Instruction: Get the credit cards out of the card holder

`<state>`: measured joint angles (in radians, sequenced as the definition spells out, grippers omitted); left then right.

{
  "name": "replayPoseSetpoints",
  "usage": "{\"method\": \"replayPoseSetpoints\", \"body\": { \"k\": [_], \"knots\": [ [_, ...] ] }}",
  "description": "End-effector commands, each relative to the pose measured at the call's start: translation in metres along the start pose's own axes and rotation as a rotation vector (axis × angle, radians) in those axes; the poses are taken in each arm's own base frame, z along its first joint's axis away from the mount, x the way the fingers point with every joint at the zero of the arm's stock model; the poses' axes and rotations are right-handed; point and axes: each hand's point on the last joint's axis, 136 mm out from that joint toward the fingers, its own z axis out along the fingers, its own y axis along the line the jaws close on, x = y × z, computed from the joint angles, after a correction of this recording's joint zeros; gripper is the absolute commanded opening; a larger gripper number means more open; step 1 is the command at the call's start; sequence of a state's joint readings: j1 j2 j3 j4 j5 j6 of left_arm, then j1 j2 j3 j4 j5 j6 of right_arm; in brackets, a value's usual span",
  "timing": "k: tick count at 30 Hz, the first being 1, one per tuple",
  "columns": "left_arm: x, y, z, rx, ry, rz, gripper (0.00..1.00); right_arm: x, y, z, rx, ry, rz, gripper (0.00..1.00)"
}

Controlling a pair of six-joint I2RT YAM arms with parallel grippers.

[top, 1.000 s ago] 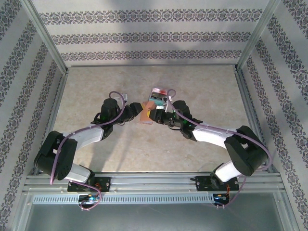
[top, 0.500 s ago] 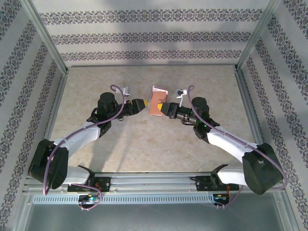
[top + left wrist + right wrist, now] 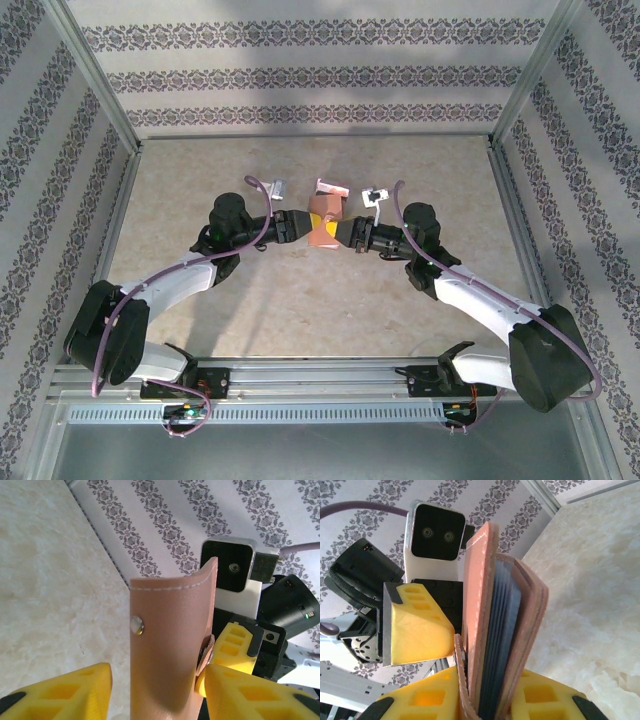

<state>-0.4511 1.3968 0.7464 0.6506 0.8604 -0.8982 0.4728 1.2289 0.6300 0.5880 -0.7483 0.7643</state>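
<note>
The brown card holder point(image 3: 322, 220) is held upright above the table between both grippers. My right gripper point(image 3: 344, 232) is shut on its lower end, with yellow fingers pressing both covers point(image 3: 492, 692). The holder point(image 3: 480, 605) gapes slightly at the top, showing dark blue-grey layers point(image 3: 509, 625) inside; separate cards cannot be told apart. My left gripper point(image 3: 300, 225) is open and straddles the holder point(image 3: 170, 645). One of its fingers point(image 3: 235, 690) touches the small tab point(image 3: 204, 656), the other point(image 3: 60, 692) stands off with a gap. A metal snap point(image 3: 136, 625) shows on the cover.
The beige marble-look table point(image 3: 300, 300) is enclosed by patterned walls point(image 3: 320, 75) and an aluminium frame point(image 3: 95, 80). Both arms reach toward the middle, their bases on the rail point(image 3: 320, 375) at the near edge.
The right gripper lifted the holder and carried it away from the bases. The left gripper, apart from it half a second ago, now straddles it, still open.
</note>
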Motion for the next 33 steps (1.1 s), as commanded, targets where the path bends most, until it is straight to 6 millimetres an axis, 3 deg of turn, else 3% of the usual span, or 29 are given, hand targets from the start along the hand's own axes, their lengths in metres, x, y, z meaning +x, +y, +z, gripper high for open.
{"method": "replayPoseSetpoints", "body": {
  "k": [1,8,14,18,23,28,33],
  "knots": [
    [0.004,-0.017,0.003,0.077,0.019,0.045,0.46,-0.012,0.022,-0.006,-0.080,-0.025,-0.104,0.21],
    [0.011,-0.021,0.003,0.100,0.045,0.063,0.35,-0.016,0.022,-0.009,-0.079,-0.035,-0.115,0.23],
    [0.011,-0.025,0.003,0.111,0.047,0.080,0.15,-0.018,0.020,-0.011,-0.066,-0.044,-0.114,0.35],
    [0.011,-0.025,0.002,0.104,0.044,0.107,0.10,-0.022,0.014,-0.013,-0.020,-0.063,-0.100,0.47],
    [0.012,-0.015,-0.001,0.004,0.043,0.172,0.09,-0.029,-0.012,-0.020,0.172,-0.112,-0.018,0.52],
    [0.012,0.002,-0.008,-0.187,0.034,0.306,0.07,-0.023,-0.052,-0.044,0.550,-0.156,0.055,0.52],
    [0.017,0.012,-0.007,-0.320,0.050,0.397,0.04,-0.015,-0.052,-0.052,0.706,-0.154,0.056,0.51]
  ]
}}
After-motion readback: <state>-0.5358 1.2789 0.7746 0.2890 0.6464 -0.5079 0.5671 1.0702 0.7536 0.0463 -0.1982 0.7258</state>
